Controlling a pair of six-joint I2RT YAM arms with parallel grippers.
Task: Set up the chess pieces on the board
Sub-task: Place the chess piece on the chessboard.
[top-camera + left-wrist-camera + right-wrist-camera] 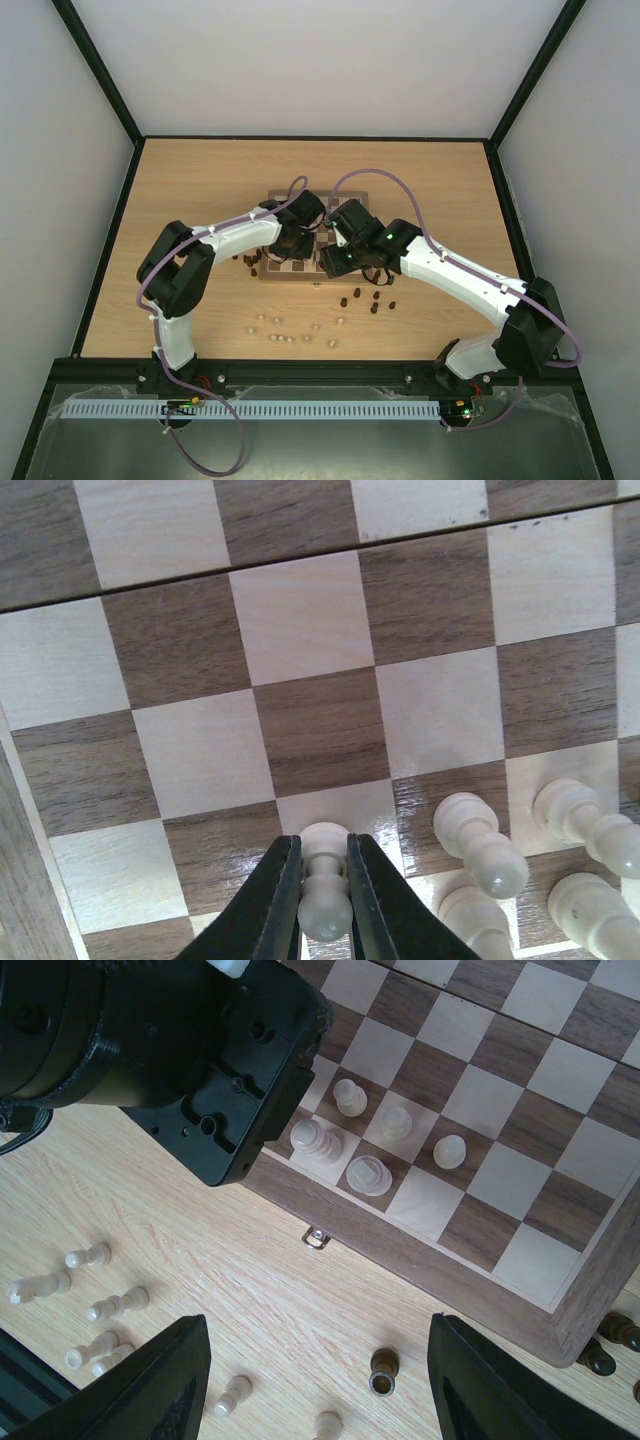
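The board (300,268) lies mid-table, mostly covered by both arms. My left gripper (324,885) is shut on a cream pawn (325,905) that stands low over a cream square near the board's edge (300,620). A few cream pieces (480,845) stand just to its right. My right gripper (320,1390) is open and empty above the table beside the board's brown border (450,1270). A dark piece (383,1372) lies between its fingers (170,1380). Several cream pieces (368,1175) stand on the board's near rows.
Loose cream pieces (280,335) lie on the table in front of the board, also in the right wrist view (100,1310). Dark pieces lie at the right front (365,298) and left (250,262) of the board. The left arm's black wrist (200,1050) hangs over the board corner.
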